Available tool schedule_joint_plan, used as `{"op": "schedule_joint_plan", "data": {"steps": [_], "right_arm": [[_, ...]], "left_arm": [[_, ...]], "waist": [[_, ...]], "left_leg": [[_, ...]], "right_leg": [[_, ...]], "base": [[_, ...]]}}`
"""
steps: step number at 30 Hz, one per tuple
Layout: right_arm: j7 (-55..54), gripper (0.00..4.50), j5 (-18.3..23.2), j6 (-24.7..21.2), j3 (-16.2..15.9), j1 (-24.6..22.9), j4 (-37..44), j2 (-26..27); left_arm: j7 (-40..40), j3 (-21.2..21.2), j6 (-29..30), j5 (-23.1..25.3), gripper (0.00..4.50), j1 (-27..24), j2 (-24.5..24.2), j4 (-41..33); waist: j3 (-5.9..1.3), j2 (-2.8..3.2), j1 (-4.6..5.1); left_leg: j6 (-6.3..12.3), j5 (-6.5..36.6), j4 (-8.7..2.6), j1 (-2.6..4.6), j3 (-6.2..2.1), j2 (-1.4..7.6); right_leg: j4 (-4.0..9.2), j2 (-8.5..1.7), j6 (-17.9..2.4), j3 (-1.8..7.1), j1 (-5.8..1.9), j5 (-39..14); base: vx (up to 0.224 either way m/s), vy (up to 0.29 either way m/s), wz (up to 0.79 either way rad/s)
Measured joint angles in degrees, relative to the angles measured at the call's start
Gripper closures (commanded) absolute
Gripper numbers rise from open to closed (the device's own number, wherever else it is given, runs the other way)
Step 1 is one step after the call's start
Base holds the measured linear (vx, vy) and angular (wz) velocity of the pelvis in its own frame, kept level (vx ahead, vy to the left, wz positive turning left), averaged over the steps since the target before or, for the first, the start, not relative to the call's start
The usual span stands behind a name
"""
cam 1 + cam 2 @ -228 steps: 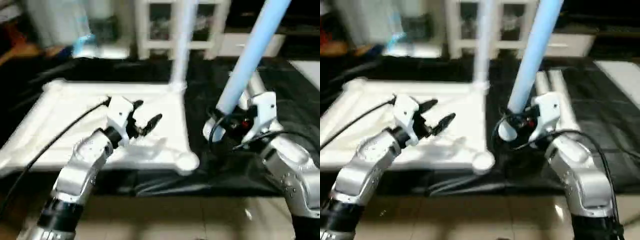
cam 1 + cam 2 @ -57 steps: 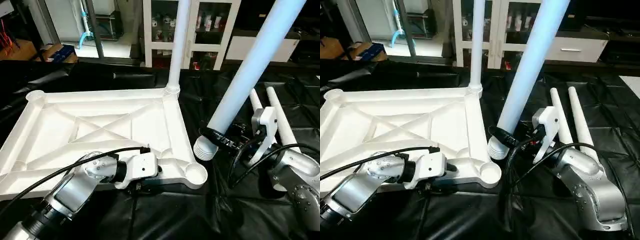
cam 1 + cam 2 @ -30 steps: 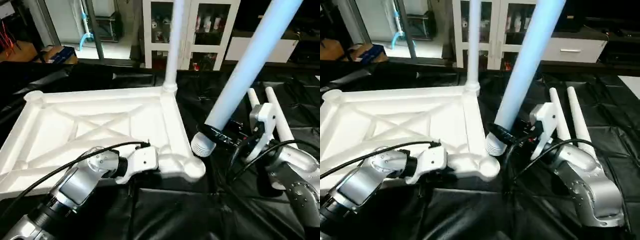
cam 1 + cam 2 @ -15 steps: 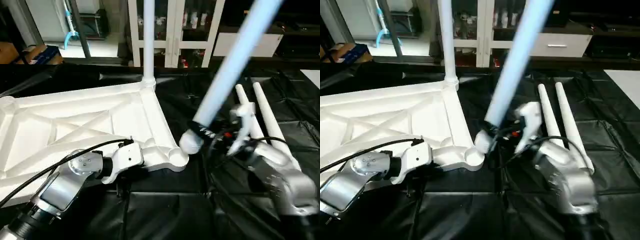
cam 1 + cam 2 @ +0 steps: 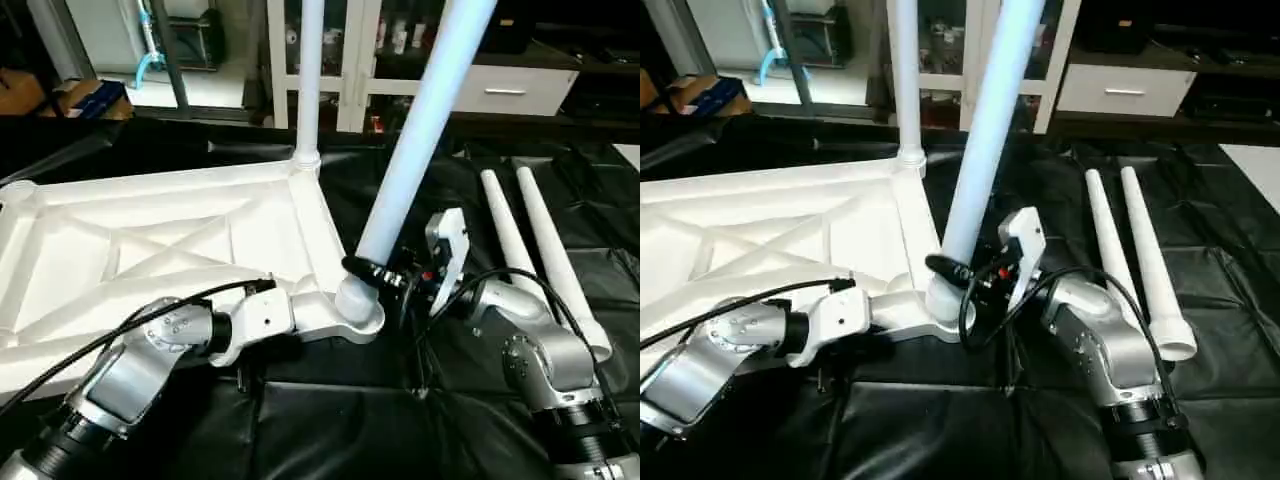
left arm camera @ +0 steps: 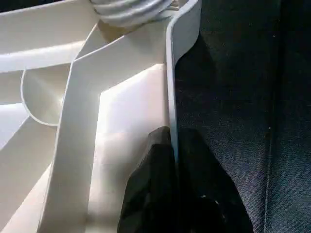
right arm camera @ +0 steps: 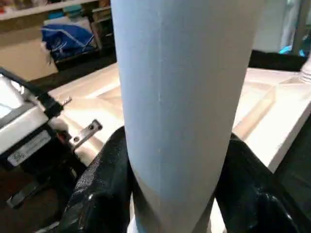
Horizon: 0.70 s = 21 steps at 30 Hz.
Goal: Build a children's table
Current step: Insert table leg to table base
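White plastic top (image 5: 150, 240) lies ribs-up on the black worktop (image 5: 330, 440); left fingers (image 6: 160, 189) are clamped on its near rim. Leg (image 5: 420, 130), clamped in the right fingers (image 7: 102, 179), leans back-right; its foot meets the near-right socket (image 5: 358, 305), apparently not yet upright.

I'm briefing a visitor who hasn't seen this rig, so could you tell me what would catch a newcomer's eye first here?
First, the long white leg slanting up from the near right corner socket of the upturned table top, gripped near its base by the right gripper. Next, a second leg standing upright in the far right corner. The left gripper pinches the top's near edge, and two spare legs lie on the black cloth to the right.
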State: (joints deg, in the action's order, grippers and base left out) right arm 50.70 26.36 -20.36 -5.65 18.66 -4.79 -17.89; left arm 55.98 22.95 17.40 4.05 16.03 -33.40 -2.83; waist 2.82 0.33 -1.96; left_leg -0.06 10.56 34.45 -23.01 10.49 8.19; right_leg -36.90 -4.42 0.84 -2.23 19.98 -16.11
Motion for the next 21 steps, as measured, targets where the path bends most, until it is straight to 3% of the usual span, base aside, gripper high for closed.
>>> {"op": "schedule_joint_plan", "data": {"steps": [21], "right_arm": [[5.0, 2.66, -3.5, 5.6, -1.7, 1.9, -3.1, -2.5]], "left_arm": [[2.0, -0.5, -0.1, 0.1, 4.5, -0.1, -0.1, -0.1]], "waist": [[0.12, -0.13, 0.03]], "left_leg": [[-0.1, 0.1, -0.28, 0.06, 0.09, 0.02]], "right_leg": [[0.25, -0.01, 0.0, -0.01, -0.01, 0.0]], "base": [[0.0, 0.0, 0.0]]}}
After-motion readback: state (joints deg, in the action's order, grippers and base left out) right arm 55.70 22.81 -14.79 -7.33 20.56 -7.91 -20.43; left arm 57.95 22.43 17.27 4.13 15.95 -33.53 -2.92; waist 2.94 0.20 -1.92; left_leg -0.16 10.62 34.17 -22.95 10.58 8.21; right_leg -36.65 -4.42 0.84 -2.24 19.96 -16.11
